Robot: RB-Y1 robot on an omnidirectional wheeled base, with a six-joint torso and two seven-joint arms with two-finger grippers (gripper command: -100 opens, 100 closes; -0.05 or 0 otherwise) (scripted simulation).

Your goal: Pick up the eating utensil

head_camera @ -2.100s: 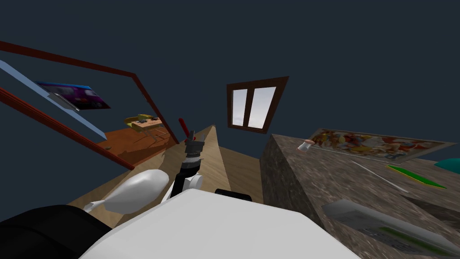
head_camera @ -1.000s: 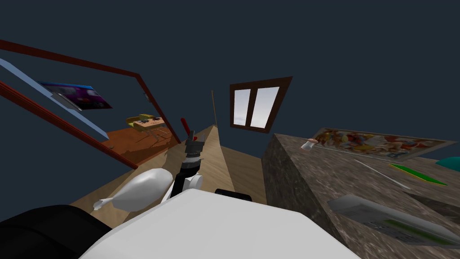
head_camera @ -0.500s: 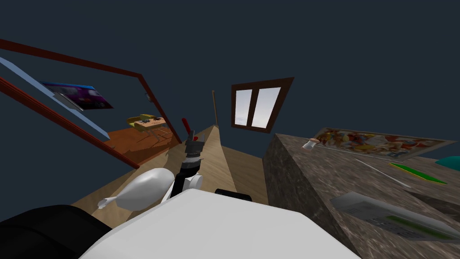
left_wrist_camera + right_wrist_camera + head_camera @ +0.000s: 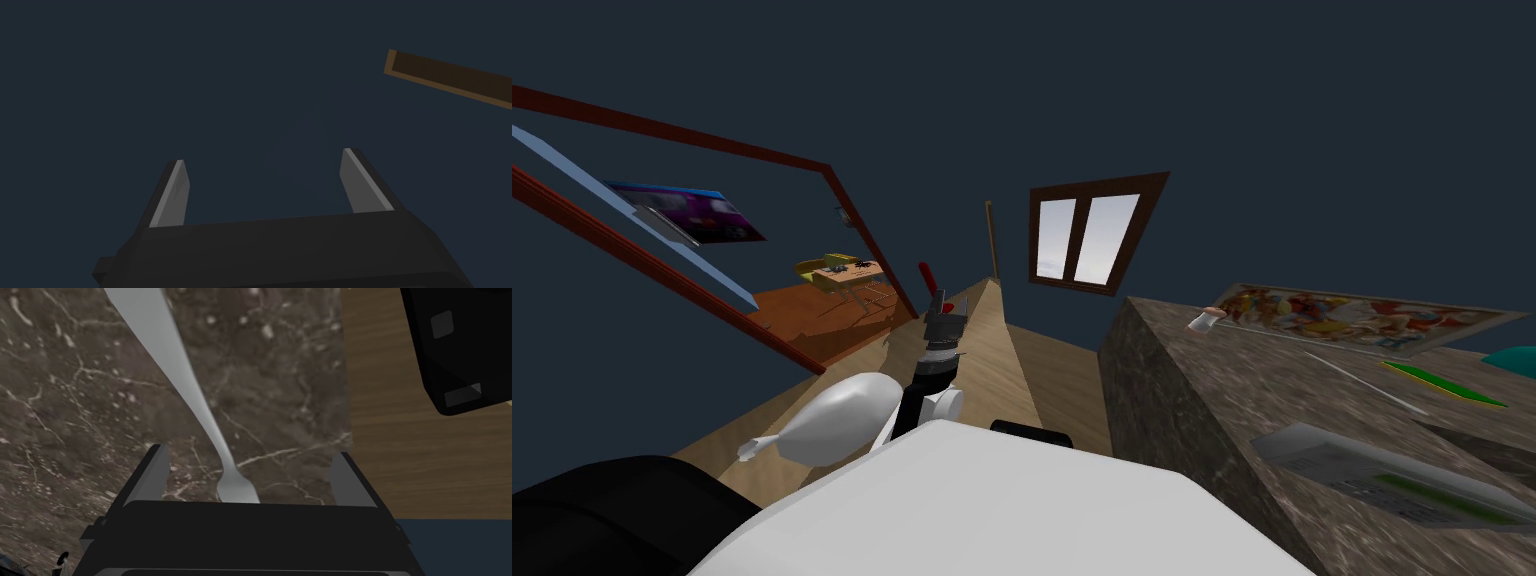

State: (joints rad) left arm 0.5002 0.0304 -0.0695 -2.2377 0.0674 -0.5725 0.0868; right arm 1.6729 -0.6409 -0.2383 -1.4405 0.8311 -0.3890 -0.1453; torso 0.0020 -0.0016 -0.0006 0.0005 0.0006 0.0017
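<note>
Cam drifted slightly | R pincer (image 4: 251,452) agape over slim grey utensil (image 4: 167,363), marble top (image 4: 75,413) | L pincer (image 4: 263,156) agape

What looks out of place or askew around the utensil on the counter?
Nothing stands out. The grey utensil lies flat on the brown marbled counter, whole and unbent, between the open fingers of the right tool, which do not touch it. No spill shows.

1. My head camera has turned slightly left. The brown-framed two-pane window (image 4: 1082,240), the brown veined stone counter (image 4: 1192,400) and the thin pale grey fork (image 4: 1362,380) lying on it now sit further right in the head view.
2. A thin brown upright strip (image 4: 991,240) has come into view beside the window.
3. The white rounded thing low on my left has slid rightward along with the scene.
</note>
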